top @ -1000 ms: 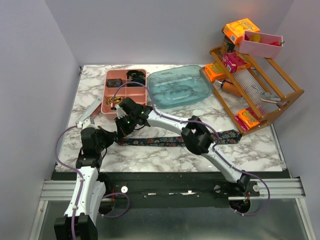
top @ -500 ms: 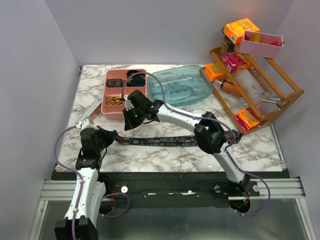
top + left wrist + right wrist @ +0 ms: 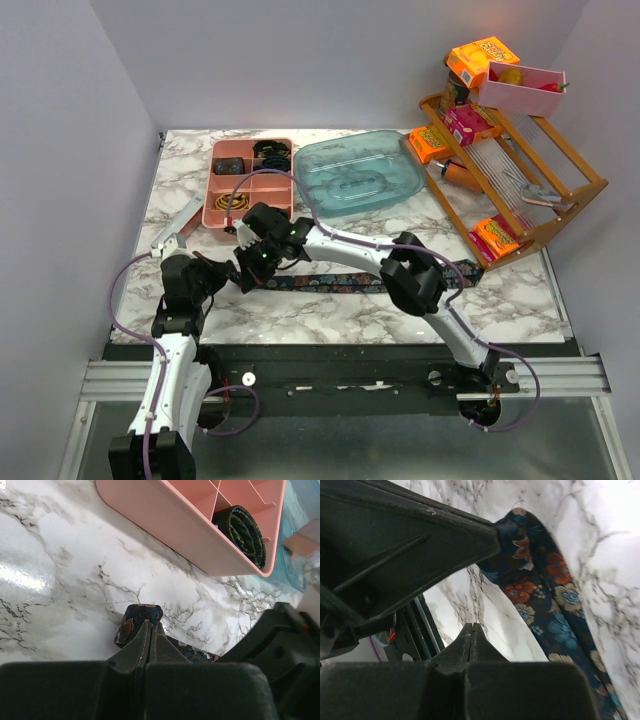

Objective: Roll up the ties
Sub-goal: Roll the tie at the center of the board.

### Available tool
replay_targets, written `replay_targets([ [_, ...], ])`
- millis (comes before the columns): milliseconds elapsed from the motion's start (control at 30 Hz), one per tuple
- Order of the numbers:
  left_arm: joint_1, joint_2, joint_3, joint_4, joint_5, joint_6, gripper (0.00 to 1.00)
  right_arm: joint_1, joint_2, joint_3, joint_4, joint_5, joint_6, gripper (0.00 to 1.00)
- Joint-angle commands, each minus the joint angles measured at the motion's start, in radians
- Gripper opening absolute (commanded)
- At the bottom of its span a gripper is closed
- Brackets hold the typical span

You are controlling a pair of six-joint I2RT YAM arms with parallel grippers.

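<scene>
A tie of dark floral fabric lies flat along the near part of the marble table. Its left end is folded into a small loop. My left gripper is shut on that looped end, its fingertips pinching the fold. My right gripper hovers just right of it, shut and empty, its tips over bare marble beside the tie. The left gripper's black finger meets the loop in the right wrist view. A rolled tie sits in the pink organiser.
The pink organiser stands behind the grippers. A teal tray is to its right. A tilted wooden rack with snack boxes fills the back right. A white tool lies at the left.
My right gripper rose toward the pink organiser, then came back down and left, close beside the left gripper at the tie's end. The left gripper has held still.
</scene>
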Motion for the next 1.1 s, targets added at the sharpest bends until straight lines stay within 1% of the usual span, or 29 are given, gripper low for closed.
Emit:
replay_targets([
  [0, -0.004, 0.000, -0.002, 0.024, -0.022, -0.008, 0.00, 0.008, 0.100, 0.100, -0.111, -0.054, -0.023, 0.01],
  [133, -0.004, 0.000, -0.002, 0.026, -0.022, -0.010, 0.00, 0.008, 0.160, 0.191, -0.169, -0.033, -0.018, 0.01],
  [233, -0.002, -0.003, -0.003, 0.026, -0.018, -0.010, 0.00, 0.010, 0.166, 0.205, -0.179, 0.035, -0.020, 0.01],
  [467, -0.005, -0.016, -0.006, 0.021, -0.013, -0.008, 0.00, 0.008, 0.178, 0.249, -0.187, 0.133, -0.029, 0.01],
  [800, -0.004, -0.023, -0.015, 0.024, -0.005, -0.006, 0.00, 0.008, 0.207, 0.275, -0.179, 0.095, -0.031, 0.01],
  [967, -0.004, -0.014, -0.014, 0.031, -0.007, -0.010, 0.00, 0.008, 0.154, 0.213, -0.146, 0.049, -0.038, 0.01],
  [1067, -0.004, -0.011, -0.012, 0.032, -0.007, -0.010, 0.00, 0.010, 0.158, 0.206, -0.139, 0.034, -0.031, 0.01],
])
